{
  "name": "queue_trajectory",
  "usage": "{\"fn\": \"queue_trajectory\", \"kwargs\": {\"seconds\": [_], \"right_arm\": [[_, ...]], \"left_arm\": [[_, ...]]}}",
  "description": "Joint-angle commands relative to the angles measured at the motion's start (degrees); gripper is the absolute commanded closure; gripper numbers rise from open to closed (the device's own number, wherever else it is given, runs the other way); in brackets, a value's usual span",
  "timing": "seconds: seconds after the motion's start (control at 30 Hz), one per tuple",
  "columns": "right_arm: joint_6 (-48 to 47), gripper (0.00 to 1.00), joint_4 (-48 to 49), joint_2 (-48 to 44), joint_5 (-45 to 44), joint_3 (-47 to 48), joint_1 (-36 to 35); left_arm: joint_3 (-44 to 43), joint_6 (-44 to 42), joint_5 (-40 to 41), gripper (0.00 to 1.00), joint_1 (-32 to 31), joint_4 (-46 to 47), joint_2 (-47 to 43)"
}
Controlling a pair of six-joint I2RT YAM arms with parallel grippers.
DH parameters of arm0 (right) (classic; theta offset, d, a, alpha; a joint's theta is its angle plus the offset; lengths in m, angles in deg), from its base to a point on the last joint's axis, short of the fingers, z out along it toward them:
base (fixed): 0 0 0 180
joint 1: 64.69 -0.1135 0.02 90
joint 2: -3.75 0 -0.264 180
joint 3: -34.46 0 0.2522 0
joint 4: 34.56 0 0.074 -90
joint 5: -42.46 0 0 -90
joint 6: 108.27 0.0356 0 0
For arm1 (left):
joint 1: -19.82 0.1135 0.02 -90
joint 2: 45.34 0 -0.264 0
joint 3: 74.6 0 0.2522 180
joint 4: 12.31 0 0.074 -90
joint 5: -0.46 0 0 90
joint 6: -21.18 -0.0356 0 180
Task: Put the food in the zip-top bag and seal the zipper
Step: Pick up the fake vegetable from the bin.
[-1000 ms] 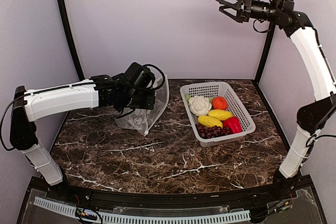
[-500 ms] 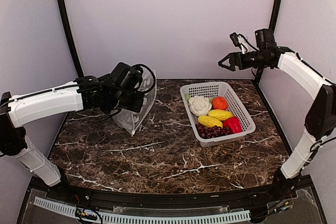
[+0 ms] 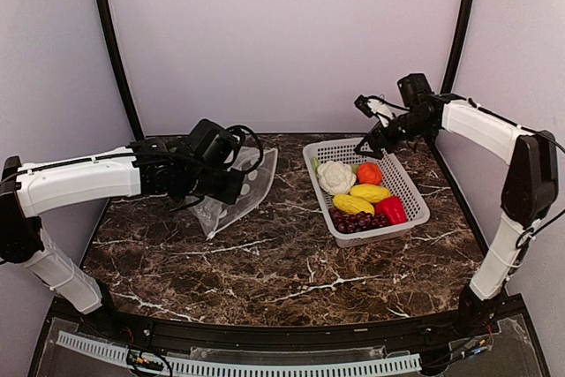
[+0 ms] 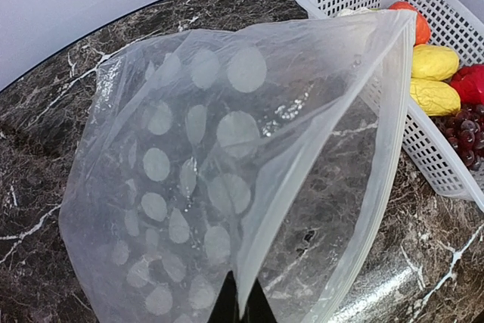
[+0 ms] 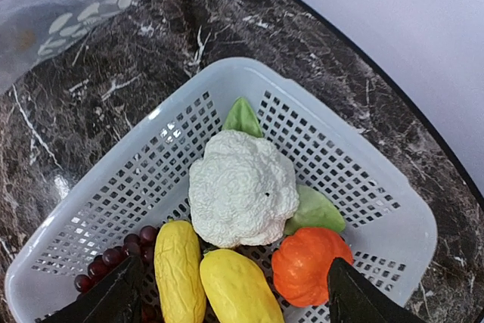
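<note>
Right hand (image 5: 233, 281) hovers splayed above food (image 5: 242, 198); left hand (image 4: 242, 304) seemingly pinches bag (image 4: 189, 149).

basket, bag and toy foods, counted
one white mesh plastic basket (image 5: 136, 187), one clear plastic bag with white dots (image 4: 197, 172), one white lumpy toy vegetable (image 5: 242, 187), one orange-red round toy food (image 5: 310, 262), two yellow oblongs (image 5: 180, 270) (image 5: 238, 289), one red pepper (image 3: 391, 209), one bunch of dark purple grapes (image 3: 357, 221).

Lab test booth, plain walls (image 3: 282, 33), black frame posts (image 3: 113, 41), marble-look table (image 3: 265, 262)
</note>
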Motion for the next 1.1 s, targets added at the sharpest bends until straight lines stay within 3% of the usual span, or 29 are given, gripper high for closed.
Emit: {"fn": "queue_trajectory", "kwargs": {"seconds": [0.0,0.07,0.17,0.57,0.83,0.9,1.07], "right_arm": [[-1.4,0.18,-0.9,7.1,-7.3,2.0,-4.2],[-1.0,0.14,-1.3,10.6,-8.7,4.8,-5.0],[-0.3,0.02,-2.3,15.7,-10.3,9.2,-5.2],[-1.3,0.01,-2.0,25.5,-11.4,13.0,-6.5],[-1.2,0.01,-1.9,28.0,-6.6,13.0,-7.4],[-1.2,0.09,-1.9,29.1,-6.8,13.5,-7.4],[-1.9,0.40,-3.6,27.7,-6.5,13.2,-7.3]], "left_arm": [[2.2,2.4,-3.1,0.99,0.4,2.0,-2.9],[3.0,3.7,-4.2,0.99,0.4,2.5,-3.5],[3.6,4.8,-5.5,0.99,0.4,2.7,-3.9],[5.7,7.6,-6.9,0.99,0.4,3.6,-5.5],[6.4,8.5,-7.2,0.99,0.4,4.0,-5.7],[6.6,8.6,-7.5,0.99,0.4,4.4,-5.7],[6.2,8.5,-8.0,0.99,0.4,4.9,-5.1]]}}
